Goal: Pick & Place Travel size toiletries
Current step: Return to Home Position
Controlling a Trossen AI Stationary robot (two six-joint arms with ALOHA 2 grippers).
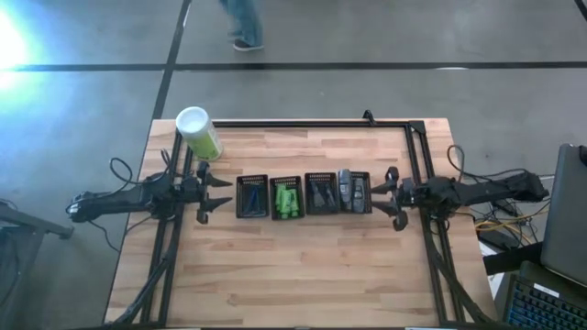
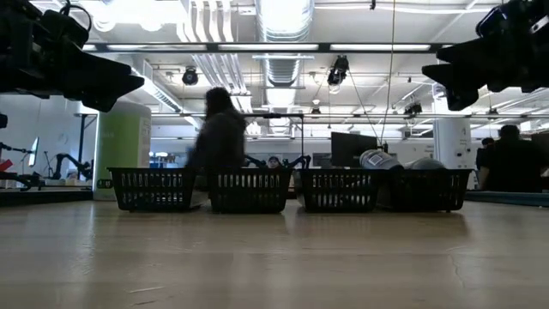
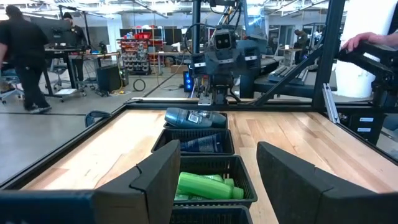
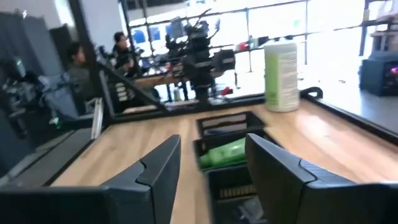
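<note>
Task status: judged complete or all but complete; no travel size toiletries lie loose on the surface (image 1: 303,275); all that show sit inside the row of four black baskets (image 1: 271,196) at mid-surface.

Contents, from the left arm's end of the row: first basket, thin dark items (image 1: 251,195), probably the razors, too small to confirm; second basket, bright green bottles (image 1: 287,201), piled together; third basket, dark flat packets (image 1: 321,192); fourth basket, grey tubes (image 1: 351,188), one riding above the rim in the low view.

Left arm (image 1: 138,197): stationed just beside the first basket, raised off the surface; jaws released, part open, nothing between them. Right arm (image 1: 468,191): just beside the fourth basket, likewise raised; jaws released and empty.

The tall green canister (image 1: 197,133) stands upright at the far left corner, apart from the baskets; not part of the sort.

Outstanding, by judgement: only parking both arms.
</note>
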